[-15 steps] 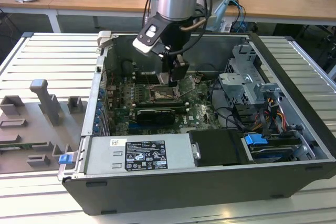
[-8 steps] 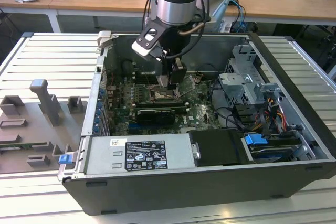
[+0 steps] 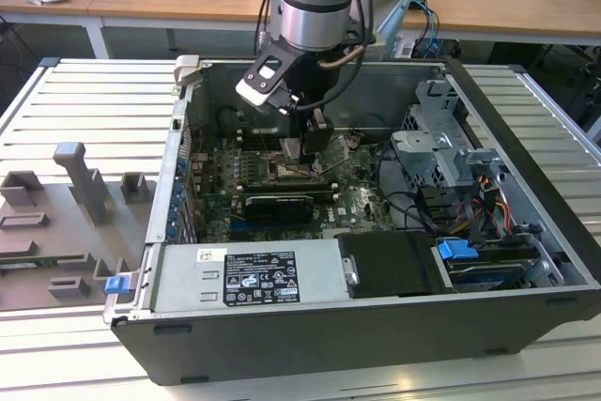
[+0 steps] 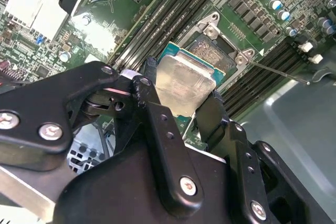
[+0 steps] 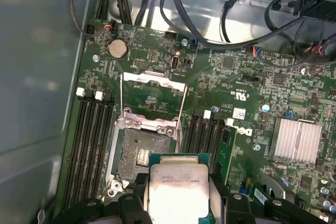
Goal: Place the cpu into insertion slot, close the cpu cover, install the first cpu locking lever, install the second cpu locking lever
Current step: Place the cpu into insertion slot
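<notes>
My gripper is closed on the cpu: one finger on each of two opposite edges, pale metal face toward the wrist cameras, green rim showing around it. The cpu is not seated in the slot. In both wrist views it sits over one edge of the slot and hides that edge, while the dark centre and most of the silver rim are in sight. I can't tell whether a cpu corner touches the slot frame, because my own fingers block the underside. The cover is swung open beyond the slot's far edge, with the green board visible through its cut-out. I can't judge from above how far it leans back. In the second wrist view a thin lever angles away from a slot corner, and its tip is hard to make out. Memory slots flank the slot on both sides, and a finned heatsink sits well apart from it. In the exterior view I'm reaching down into the open case, which lies on the slatted worktop. My wrist and fingers cover much of the slot area there, and the arm is cut off at the picture's top edge. The lower part of both wrist views is blocked by my black finger links.
</notes>
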`<state>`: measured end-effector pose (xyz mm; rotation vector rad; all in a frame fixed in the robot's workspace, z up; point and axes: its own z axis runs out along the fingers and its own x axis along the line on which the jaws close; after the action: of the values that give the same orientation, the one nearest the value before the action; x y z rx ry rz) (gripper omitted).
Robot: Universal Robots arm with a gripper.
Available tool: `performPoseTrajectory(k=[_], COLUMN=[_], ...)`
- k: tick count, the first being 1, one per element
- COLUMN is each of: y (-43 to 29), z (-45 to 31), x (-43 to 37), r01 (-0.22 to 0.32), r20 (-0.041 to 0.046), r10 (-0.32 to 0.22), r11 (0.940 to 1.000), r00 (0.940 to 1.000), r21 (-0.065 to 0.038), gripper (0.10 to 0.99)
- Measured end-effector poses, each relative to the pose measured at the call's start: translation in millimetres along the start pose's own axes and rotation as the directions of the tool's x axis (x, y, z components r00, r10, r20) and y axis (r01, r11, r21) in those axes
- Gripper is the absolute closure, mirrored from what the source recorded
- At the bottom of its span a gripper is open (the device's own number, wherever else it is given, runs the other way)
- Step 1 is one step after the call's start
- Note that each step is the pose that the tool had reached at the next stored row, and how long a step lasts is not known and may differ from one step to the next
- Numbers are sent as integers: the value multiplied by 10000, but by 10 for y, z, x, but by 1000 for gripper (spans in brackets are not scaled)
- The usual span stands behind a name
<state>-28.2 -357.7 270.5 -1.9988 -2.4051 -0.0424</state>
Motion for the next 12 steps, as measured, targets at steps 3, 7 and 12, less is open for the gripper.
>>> performPoseTrajectory(k=[3,7,12], y=[-1,0,-1], z=[10,20,29], x=[-1,-2,-2], r01=[-2,0,0], r20=[-2,3,3], r10=[2,0,0], r11=[10000,10000,10000], r00=[10000,10000,10000], r21=[0,0,-1], gripper=[545,545,545])
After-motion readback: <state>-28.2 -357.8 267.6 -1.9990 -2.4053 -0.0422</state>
